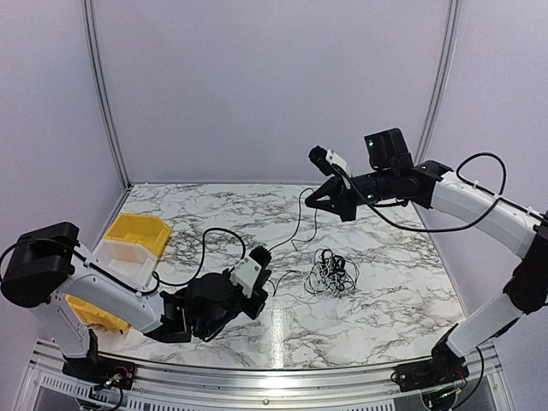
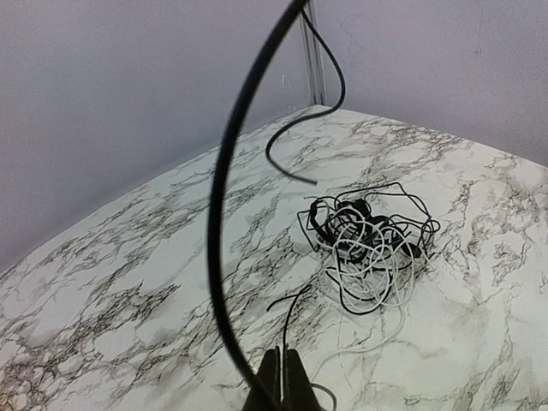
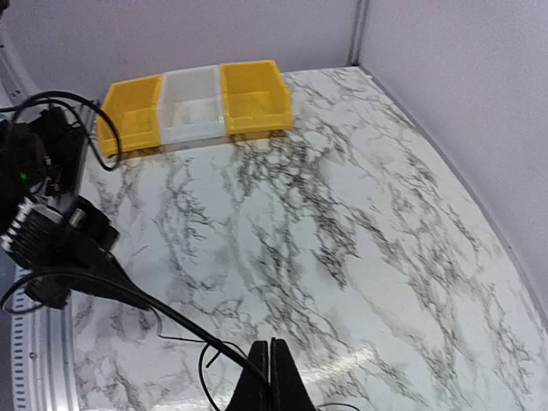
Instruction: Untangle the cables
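Note:
A fist-sized clump of thin black and white cables (image 1: 332,272) lies on the marble table right of centre; it also shows in the left wrist view (image 2: 368,244). My left gripper (image 1: 262,257) is low over the table, left of the clump. Its fingers (image 2: 276,381) are shut on a black cable (image 2: 218,214) that arcs up out of frame, with a short thin tail poking out ahead. My right gripper (image 1: 310,199) is raised above the far middle of the table. It is shut (image 3: 271,377) on a black cable (image 3: 188,330) (image 1: 297,224) that runs down toward the left gripper.
Three bins stand in a row at the left edge: yellow (image 1: 137,233), white (image 1: 120,257) and yellow (image 1: 94,312). They also show in the right wrist view (image 3: 193,107). A loose cable end (image 2: 291,171) hangs down to the table behind the clump. Grey walls enclose the table.

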`<state>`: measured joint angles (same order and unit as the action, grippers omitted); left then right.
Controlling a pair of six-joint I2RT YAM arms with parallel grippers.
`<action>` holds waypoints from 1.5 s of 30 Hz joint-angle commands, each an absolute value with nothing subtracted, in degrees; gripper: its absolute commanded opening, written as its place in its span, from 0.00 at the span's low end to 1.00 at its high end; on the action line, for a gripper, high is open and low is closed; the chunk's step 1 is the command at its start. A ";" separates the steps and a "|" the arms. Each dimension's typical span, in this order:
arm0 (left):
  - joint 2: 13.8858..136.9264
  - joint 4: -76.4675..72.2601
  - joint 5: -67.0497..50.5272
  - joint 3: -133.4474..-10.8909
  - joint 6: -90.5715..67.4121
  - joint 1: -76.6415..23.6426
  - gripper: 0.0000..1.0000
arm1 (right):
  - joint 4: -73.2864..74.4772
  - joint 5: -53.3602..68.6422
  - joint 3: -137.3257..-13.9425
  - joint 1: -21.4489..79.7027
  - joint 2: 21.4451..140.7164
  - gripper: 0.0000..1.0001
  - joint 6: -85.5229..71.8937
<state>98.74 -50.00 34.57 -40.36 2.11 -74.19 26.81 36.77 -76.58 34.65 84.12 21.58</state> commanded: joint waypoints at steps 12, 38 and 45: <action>67.90 -47.73 45.06 -28.79 -5.30 -70.69 0.00 | 18.25 8.20 -67.65 21.09 84.17 0.00 27.74; 63.83 26.66 46.01 -73.46 -13.60 -57.34 0.00 | 9.52 30.17 -42.90 18.70 64.07 0.59 32.06; 65.59 29.92 44.79 -77.03 -14.23 -50.91 0.00 | 9.48 29.41 -42.45 18.63 64.61 0.59 32.88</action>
<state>64.14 25.19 44.25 -73.78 -13.61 -54.48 10.94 30.44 -41.85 19.20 64.90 31.68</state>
